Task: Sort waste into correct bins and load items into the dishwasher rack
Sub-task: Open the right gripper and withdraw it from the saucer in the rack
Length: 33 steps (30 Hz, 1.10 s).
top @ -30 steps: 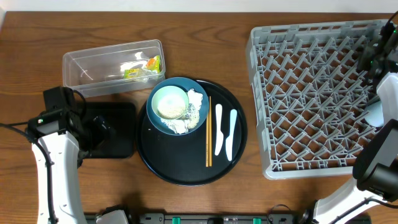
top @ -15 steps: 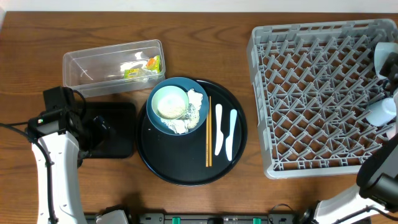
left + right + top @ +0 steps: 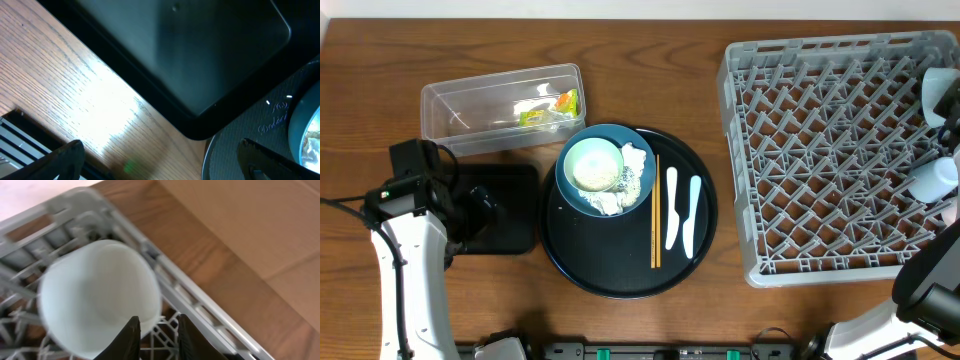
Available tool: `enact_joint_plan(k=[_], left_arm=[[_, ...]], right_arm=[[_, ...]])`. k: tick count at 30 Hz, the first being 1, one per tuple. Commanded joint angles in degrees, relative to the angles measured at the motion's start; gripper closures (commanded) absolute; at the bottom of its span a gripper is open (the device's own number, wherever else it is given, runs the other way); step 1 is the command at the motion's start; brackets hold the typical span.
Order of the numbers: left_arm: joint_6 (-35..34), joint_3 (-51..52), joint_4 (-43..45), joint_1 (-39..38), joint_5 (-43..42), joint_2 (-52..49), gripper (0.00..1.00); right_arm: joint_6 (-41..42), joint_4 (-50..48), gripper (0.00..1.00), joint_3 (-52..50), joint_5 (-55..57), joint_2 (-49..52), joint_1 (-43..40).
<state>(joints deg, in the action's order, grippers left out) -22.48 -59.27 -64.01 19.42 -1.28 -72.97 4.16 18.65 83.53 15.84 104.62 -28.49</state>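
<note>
The white cup [image 3: 97, 292] lies in the far right corner of the grey dishwasher rack [image 3: 820, 150], next to another white cup [image 3: 932, 178]. My right gripper [image 3: 157, 335] is at the white cup's rim. Its jaws are slightly apart, and rack lattice shows between the rim and the right finger. The dark blue plate [image 3: 642, 150] holds the pale green bowl [image 3: 593, 164] and white tissue scraps [image 3: 632, 160]. Orange chopsticks [image 3: 655, 212] and two white utensils [image 3: 681, 210] lie beside it. My left gripper [image 3: 165, 160] hangs wide open over the wood by the shallow black tray [image 3: 200, 60].
The clear tub [image 3: 470, 105] at the back left holds a yellow-green wrapper [image 3: 555, 107]. The large round black tray [image 3: 610, 265] carries the plate and utensils. Its rim [image 3: 235, 145] lies to the right of my left gripper's right finger. My right arm [image 3: 930, 280] rises at the rack's near right corner.
My right arm has shifted at the rack's far right corner toward the frame edge, and the white cup there is now in view. Its jaws have eased apart a little. The left arm has not moved.
</note>
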Motion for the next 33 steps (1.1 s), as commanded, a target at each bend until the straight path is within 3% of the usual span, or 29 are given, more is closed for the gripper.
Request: enact_joint_plan(k=[1, 5, 10, 15, 22, 33], left_arm=[[-0.07, 0.15, -0.15, 0.26, 0.46, 0.00, 0.02], [-0.09, 0.15, -0.22, 0.28, 0.46, 0.00, 0.02], [-0.07, 0.15, -0.24, 0.28, 0.46, 0.00, 0.02], [-0.07, 0.15, -0.22, 0.28, 0.46, 0.00, 0.02], [-0.07, 0.15, -0.17, 0.28, 0.46, 0.00, 0.02], [-0.07, 0.15, -0.20, 0.28, 0.46, 0.00, 0.02]], right_arm=[[5.79, 0.48, 0.78, -0.02, 7.43, 1.64, 0.37], [6.88, 1.16, 0.76, -0.02, 2.21, 4.39, 0.37], [-11.19, 2.82, 0.76, -0.02, -34.67, 5.92, 0.33], [-10.34, 2.82, 0.75, -0.02, -35.10, 2.97, 0.37], [-10.38, 2.25, 0.71, 0.00, -26.25, -0.90, 0.39], [-7.19, 11.93, 0.65, -0.02, -26.36, -6.88, 1.73]])
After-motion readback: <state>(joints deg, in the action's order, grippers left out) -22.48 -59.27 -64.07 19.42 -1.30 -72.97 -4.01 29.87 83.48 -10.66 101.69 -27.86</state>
